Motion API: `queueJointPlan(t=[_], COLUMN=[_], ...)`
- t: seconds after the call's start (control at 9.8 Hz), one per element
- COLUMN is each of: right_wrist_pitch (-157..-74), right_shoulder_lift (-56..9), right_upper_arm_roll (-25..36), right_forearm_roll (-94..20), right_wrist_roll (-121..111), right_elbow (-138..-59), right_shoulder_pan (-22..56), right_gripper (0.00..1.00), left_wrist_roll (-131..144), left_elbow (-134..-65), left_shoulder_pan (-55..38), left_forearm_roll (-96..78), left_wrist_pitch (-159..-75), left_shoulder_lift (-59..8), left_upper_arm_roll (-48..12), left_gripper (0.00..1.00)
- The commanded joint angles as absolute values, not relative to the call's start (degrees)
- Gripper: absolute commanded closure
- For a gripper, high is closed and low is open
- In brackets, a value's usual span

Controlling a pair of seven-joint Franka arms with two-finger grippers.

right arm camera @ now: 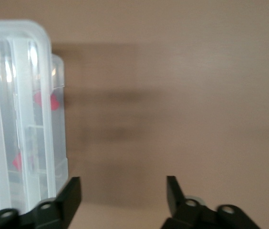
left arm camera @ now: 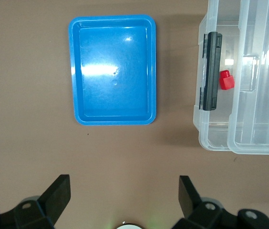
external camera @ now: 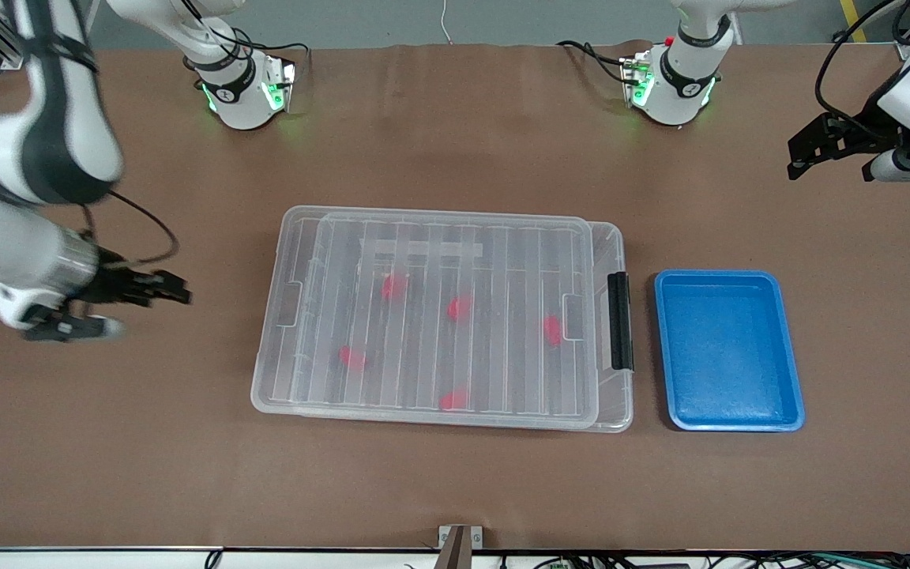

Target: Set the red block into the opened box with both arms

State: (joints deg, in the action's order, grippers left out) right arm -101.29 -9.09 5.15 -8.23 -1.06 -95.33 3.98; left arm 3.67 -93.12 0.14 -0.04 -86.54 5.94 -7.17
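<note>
Five red blocks lie inside the box (external camera: 439, 316), seen through its ribbed clear lid (external camera: 455, 316), which sits on the box shifted toward the right arm's end so a strip of the box stays uncovered at the latch end. Blocks counted: one (external camera: 394, 286) farthest from the front camera, one (external camera: 460, 308) near the middle, one (external camera: 553, 329) close to the latch end, one (external camera: 351, 356) toward the right arm's end, one (external camera: 453, 399) nearest the front camera by the box wall. The block near the latch shows its stepped shape in the left wrist view (left arm camera: 226, 80). One black latch (external camera: 619, 321) on the short end facing the blue tray (external camera: 727, 349). Tray is one, shallow, nothing in it, just beside the box with a narrow gap of bare table between them. One brown table (external camera: 455, 490) with bare room on every side of the box, most toward the right arm's end. Right gripper (external camera: 151, 292) over bare table off the box's short end at the right arm's end, apart from the box, fingers (right arm camera: 72, 193) spread, released, holding nothing. Left gripper (external camera: 826, 150) over bare table at the left arm's end, well apart from tray and box, fingers (left arm camera: 60, 191) spread wide, holding nothing, arm waiting. No readable writing or labels on box, tray or blocks.
</note>
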Motion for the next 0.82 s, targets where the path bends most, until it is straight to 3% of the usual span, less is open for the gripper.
queueJointPlan(t=[0.0,0.1,0.31,0.71], right_wrist_pitch=[-92.77,-86.55,-82.02,-77.95], right_shoulder_lift=[-5.37,-3.71,3.48,3.25], right_upper_arm_roll=[3.61,2.99,2.46,3.43], right_forearm_roll=[-3.18,-2.56,-3.33,-2.30], right_wrist_roll=[8.56,12.44,12.40,11.00], right_elbow=[-90.12,-87.22,-87.36,-84.37], right_shoulder_pan=[2.29,0.98,-2.97,-3.96], right_gripper=[0.00,0.00,0.00,0.00], left_wrist_roll=[2.72,3.07,3.07,2.64], left_elbow=[-94.13,-94.13,-94.13,-92.64], left_shoulder_pan=[-0.17,-0.09,0.09,0.00], left_forearm_roll=[0.44,0.44,0.26,0.26], left_wrist_pitch=[-86.40,-86.40,-86.05,-85.17], left_shoulder_lift=[5.27,5.27,5.80,5.36], left_upper_arm_roll=[-7.03,-7.03,-7.03,-7.03], left_gripper=[0.00,0.00,0.00,0.00])
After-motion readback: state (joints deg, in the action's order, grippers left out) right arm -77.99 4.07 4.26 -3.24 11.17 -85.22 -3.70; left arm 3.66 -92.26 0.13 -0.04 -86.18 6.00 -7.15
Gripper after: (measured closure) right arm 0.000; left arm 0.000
